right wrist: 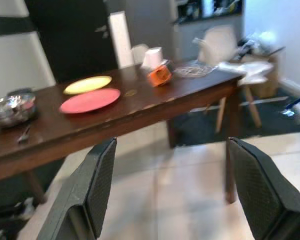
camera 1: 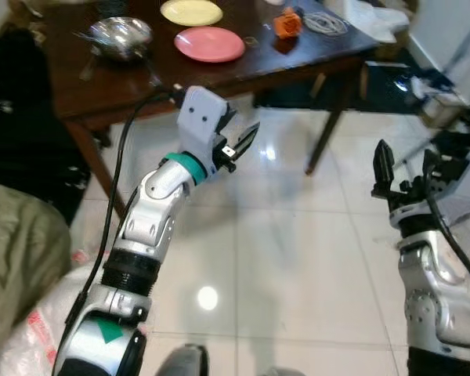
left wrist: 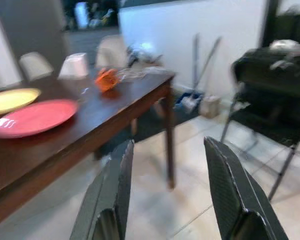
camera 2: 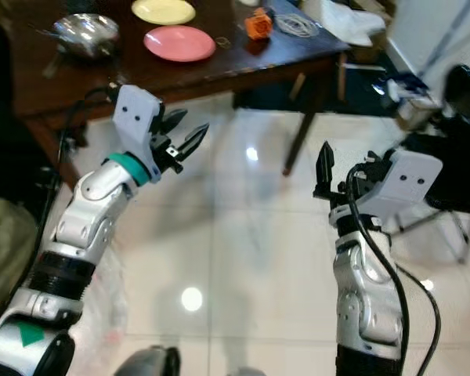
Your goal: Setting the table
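Dark table [camera 1: 219, 74] — pink plate [camera 1: 209, 44], both pincers empty

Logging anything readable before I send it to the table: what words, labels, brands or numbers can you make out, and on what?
No readable text in any view.
Green triangle mark, no letters, on the left arm.
Red print on the white bag by the left arm: too blurred to read.
Orange object on the dark wooden table: any marking too small to read.
Pink plate, yellow plate and metal bowl: no lettering visible.
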